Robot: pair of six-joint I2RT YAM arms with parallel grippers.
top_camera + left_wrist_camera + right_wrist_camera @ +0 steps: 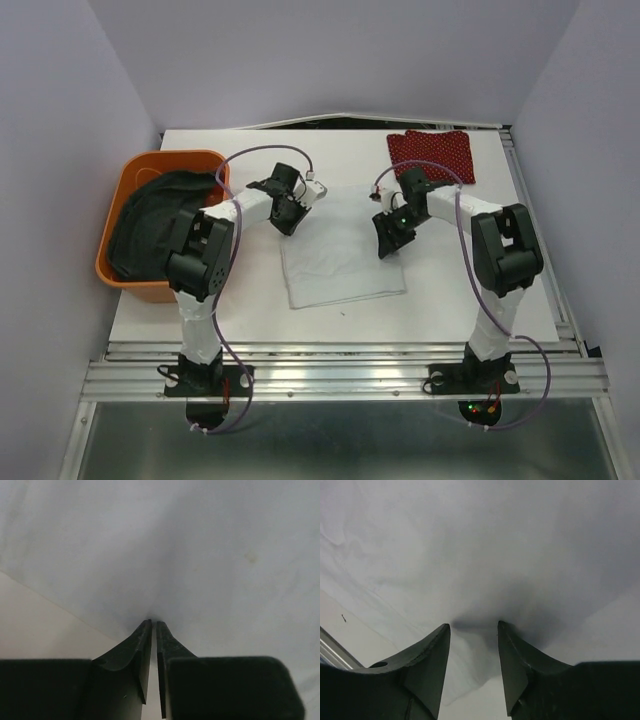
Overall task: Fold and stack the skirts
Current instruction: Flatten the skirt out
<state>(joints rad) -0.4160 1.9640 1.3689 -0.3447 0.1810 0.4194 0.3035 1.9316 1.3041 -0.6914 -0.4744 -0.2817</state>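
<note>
Left tool (153, 623) on white skirt (340, 265), orange basket (170, 158) nearby

Soft, even light from above, nothing blown out.
Top view crisp, just faint shadows on the table (450, 290). Wrist views much mushier: white skirt (225, 555) greyish and out of focus, dark shadow pooled at the left gripper (153, 623) and right gripper (473, 626), fingers (420, 680) near-black blobs.
</note>
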